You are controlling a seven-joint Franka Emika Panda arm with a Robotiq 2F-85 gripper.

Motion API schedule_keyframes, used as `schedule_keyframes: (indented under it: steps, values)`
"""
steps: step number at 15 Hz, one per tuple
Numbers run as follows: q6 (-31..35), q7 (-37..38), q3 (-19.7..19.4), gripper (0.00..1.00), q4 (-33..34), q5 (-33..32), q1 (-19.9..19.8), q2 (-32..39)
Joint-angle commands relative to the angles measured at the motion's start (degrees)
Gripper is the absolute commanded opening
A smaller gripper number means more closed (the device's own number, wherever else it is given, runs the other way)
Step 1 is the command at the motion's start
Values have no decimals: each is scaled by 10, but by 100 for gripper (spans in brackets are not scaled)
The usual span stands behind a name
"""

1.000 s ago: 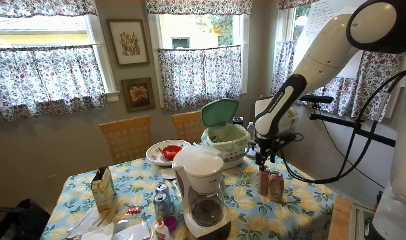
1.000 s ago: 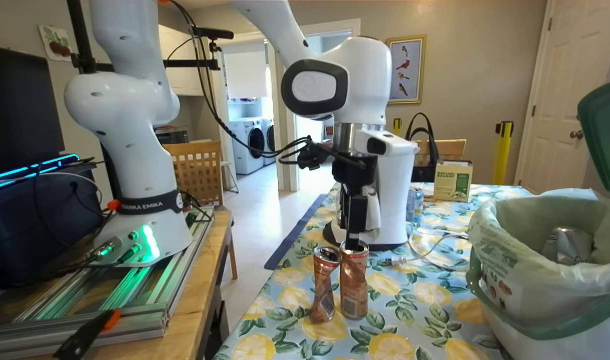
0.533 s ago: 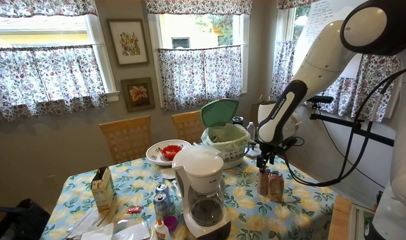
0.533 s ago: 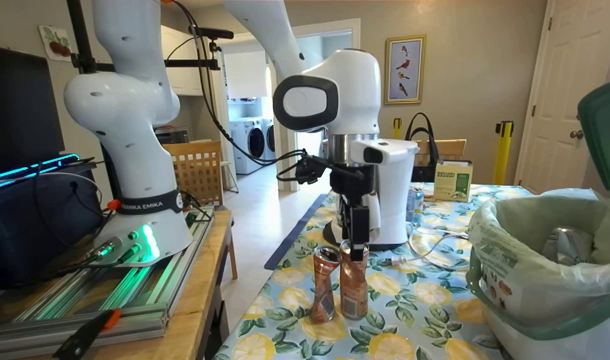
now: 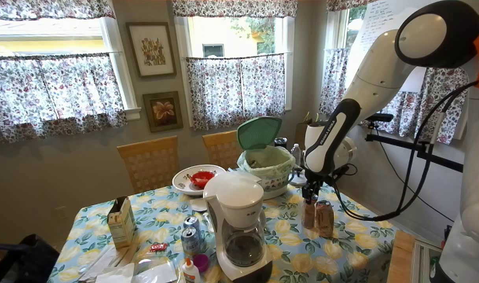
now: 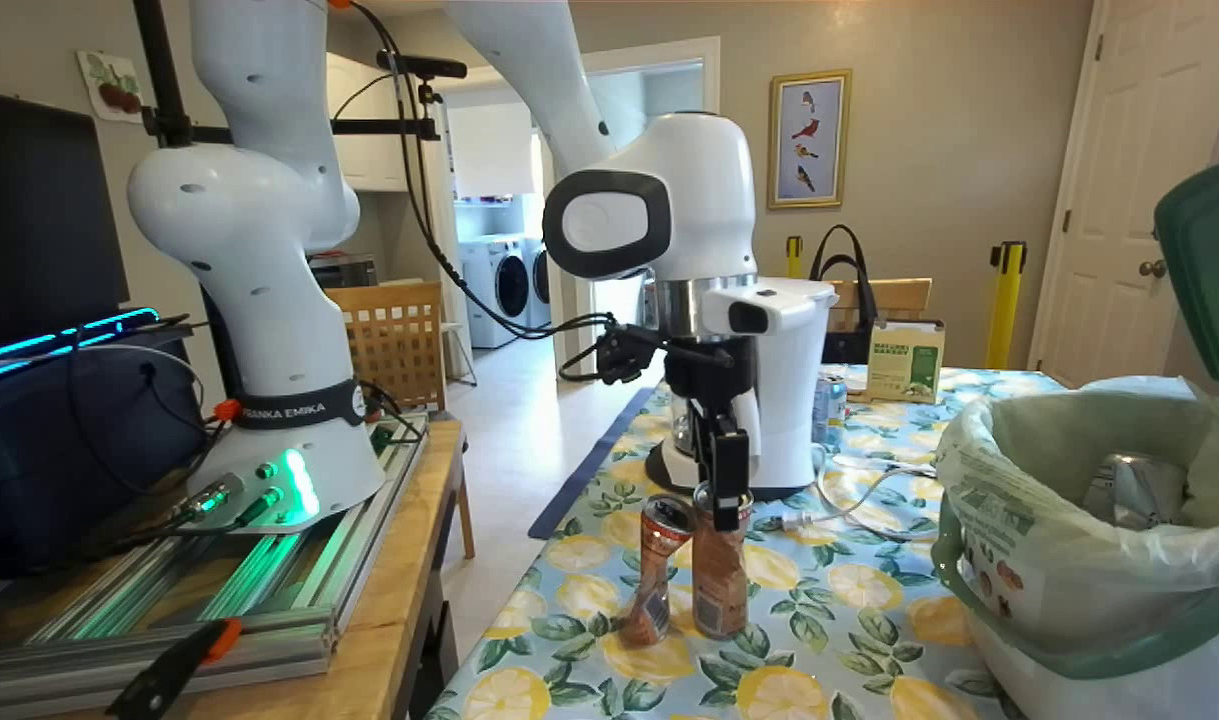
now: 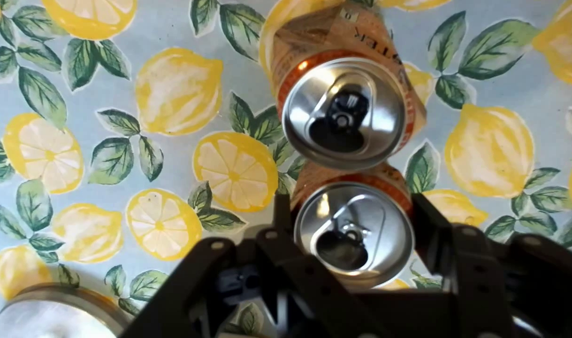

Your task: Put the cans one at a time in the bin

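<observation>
Two crumpled orange-brown cans stand close together on the tablecloth. My gripper [image 7: 352,216] points down over one can [image 7: 356,230], its fingers [image 7: 282,209] pressed on either side of the silver lid. In an exterior view that can [image 6: 721,590] stands upright on the table under the gripper [image 6: 729,510]. The neighbouring can [image 6: 652,580] leans towards it, and its lid [image 7: 384,117] fills the upper middle of the wrist view. Silvery cans [image 5: 191,240] stand left of the coffee maker. The green bin [image 5: 272,182] has its lid raised; a silvery can [image 6: 1134,490] lies inside.
The white coffee maker [image 5: 239,192] stands between the silvery cans and the orange-brown ones. A plate with a red bowl [image 5: 202,179] lies beside the bin. A tan carton [image 5: 120,224], a glue bottle [image 5: 190,271] and a water bottle [image 5: 296,151] are also on the table.
The gripper has come down a little and its jaws have closed around one orange-brown can. Both orange-brown cans have shifted slightly towards the bin.
</observation>
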Motion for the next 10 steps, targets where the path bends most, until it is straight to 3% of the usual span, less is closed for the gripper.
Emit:
schedule_keyframes:
  steps: [1, 5, 10]
  values:
    - [23, -3, 1, 37, -3, -2, -4, 4]
    - [19, -12, 9, 37, -3, 9, -7, -2]
    - [43, 10, -8, 37, 0, -10, 0, -25]
